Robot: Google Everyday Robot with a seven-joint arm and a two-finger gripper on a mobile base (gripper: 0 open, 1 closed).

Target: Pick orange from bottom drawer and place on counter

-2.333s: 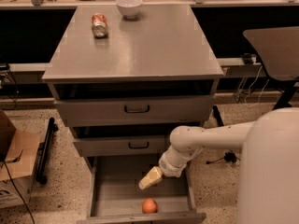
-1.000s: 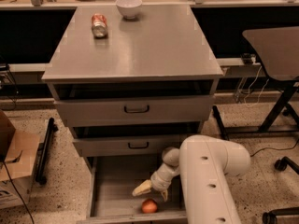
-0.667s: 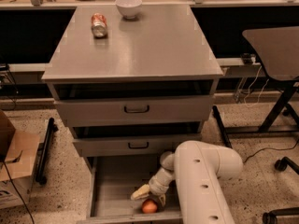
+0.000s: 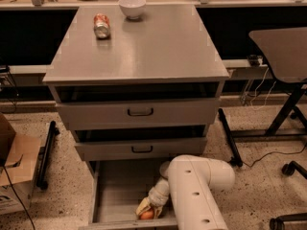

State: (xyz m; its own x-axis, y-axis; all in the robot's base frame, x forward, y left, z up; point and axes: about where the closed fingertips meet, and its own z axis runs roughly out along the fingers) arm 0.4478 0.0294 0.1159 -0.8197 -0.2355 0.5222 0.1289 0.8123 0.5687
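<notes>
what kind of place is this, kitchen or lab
Likely a robotics lab, not a kitchen: a grey drawer cabinet, a desk on castors, loose cables. The robot's hand is down in the open bottom drawer by the orange.

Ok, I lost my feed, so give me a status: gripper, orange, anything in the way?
Gripper down in bottom drawer, at the orange. Orange near drawer's front wall. On counter, back edge: can and bowl.

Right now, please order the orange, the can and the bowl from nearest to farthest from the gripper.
The gripper is down in the bottom drawer.
1. orange: at the gripper.
2. can: on the counter, back left.
3. bowl: at its back edge.
</notes>
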